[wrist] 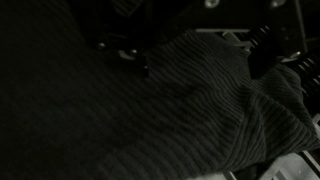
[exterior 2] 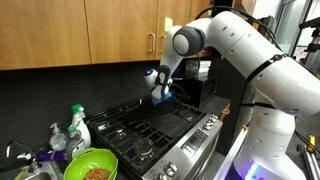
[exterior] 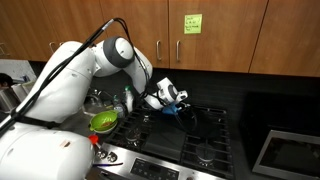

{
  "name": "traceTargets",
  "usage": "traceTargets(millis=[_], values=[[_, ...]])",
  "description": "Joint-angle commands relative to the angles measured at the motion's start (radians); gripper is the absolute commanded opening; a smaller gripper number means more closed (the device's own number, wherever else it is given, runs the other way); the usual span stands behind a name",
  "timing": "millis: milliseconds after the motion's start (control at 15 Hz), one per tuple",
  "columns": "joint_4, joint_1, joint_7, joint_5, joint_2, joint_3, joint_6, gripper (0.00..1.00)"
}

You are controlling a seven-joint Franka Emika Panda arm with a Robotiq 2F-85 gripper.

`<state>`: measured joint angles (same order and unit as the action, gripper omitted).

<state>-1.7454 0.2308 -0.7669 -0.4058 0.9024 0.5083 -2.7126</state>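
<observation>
Your end effector (exterior: 174, 101) hangs low over the back part of the black gas stove (exterior: 205, 138), with the arm reaching out from the robot's base and bending down toward the cooktop. In both exterior views it is tilted toward the grates and close above them (exterior 2: 162, 96). Its jaws stand wide and you hold nothing.

A small blue patch (exterior: 180, 100) shows at the tip in both exterior views. You cannot tell from these views whether it belongs to the tool or to something lying beneath it.

In the wrist view, a dark ribbed cloth (wrist: 190, 110) fills almost the whole frame. It lies rumpled directly under the end effector, with a raised fold running across the right half. This is the thing nearest your tool, but the views do not show whether the fingers touch it.

A green bowl (exterior: 103, 121) with brownish contents sits by the front corner of the stove (exterior 2: 140, 128), well apart from the end effector. It is seen again in an exterior view (exterior 2: 90, 165). Just behind it stand a green-capped spray bottle (exterior 2: 78, 128) and a clear pump bottle (exterior 2: 58, 138), both upright.

Wooden cabinets (exterior: 230, 30) run along the wall above the stove, and one door carries a green sticky note (exterior: 192, 22).
</observation>
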Motion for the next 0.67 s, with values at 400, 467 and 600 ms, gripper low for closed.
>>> traceTargets(millis=[400, 467, 600], values=[[0.05, -0.02, 0.026, 0.03, 0.053, 0.008, -0.03, 0.75], [0.049, -0.018, 0.026, 0.029, 0.053, 0.009, -0.03, 0.74], [0.053, -0.015, 0.023, 0.027, 0.058, 0.012, -0.032, 0.86]])
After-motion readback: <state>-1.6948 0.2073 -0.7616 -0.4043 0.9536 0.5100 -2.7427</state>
